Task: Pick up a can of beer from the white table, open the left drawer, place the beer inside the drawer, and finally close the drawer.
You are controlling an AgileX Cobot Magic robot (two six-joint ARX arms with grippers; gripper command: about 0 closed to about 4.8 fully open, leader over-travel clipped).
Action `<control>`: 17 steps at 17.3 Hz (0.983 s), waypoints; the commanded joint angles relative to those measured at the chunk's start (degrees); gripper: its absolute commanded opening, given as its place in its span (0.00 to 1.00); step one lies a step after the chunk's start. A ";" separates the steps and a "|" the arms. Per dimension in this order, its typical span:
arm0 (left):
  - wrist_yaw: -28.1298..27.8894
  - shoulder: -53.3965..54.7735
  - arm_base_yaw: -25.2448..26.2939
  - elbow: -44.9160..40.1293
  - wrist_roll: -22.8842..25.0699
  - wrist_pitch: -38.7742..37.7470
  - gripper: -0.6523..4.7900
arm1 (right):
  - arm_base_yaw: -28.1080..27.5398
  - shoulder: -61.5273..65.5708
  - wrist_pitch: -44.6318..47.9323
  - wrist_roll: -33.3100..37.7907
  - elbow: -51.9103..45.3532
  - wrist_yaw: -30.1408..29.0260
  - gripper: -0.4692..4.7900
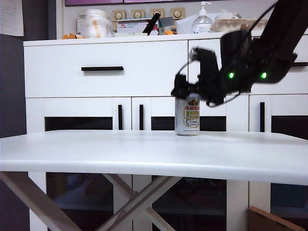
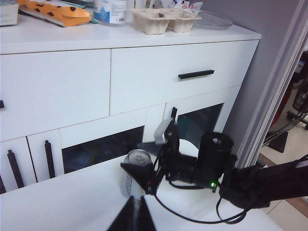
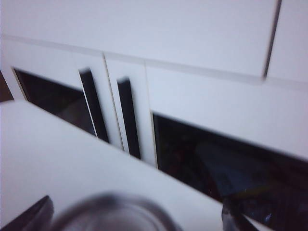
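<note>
Exterior view: the can (image 1: 187,115) stands upright on the table (image 1: 144,154), right of centre in the frame, in front of the cabinet. The right hand (image 1: 188,92) comes in from the upper right on a black arm and sits at the can's top, its fingers spread wide to either side of the rim; the picture is blurred there, so contact cannot be judged. The left drawer (image 1: 106,69), with its black bar handle, is shut in the upper left.

In the left wrist view the can (image 2: 136,173) sits low in the middle of the frame with the right hand (image 2: 144,175) straddling its upper part. The left hand (image 2: 132,219) shows only as a dark point at the bottom edge, just below the can, fingers pressed together and holding nothing.

In the right wrist view the can's blurred top (image 3: 113,214) lies at the bottom edge between the two spread fingertips (image 3: 29,216), with the table (image 3: 62,159) behind it.
</note>
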 commanded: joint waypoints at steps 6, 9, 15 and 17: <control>0.35 0.00 0.07 0.20 -0.13 -0.09 0.11 | 0.15 5.88 2.27 0.09 0.96 1.22 1.00; 0.33 0.02 0.07 0.20 -0.13 -0.04 0.11 | 0.15 5.60 1.44 0.13 0.96 1.11 0.08; 0.13 0.02 0.11 0.20 -3.93 1.53 0.11 | 0.07 -12.26 -16.24 0.04 0.85 0.55 0.08; 0.13 0.17 0.11 0.20 -6.05 3.85 0.11 | 0.09 -18.03 -20.98 0.07 0.85 0.50 0.08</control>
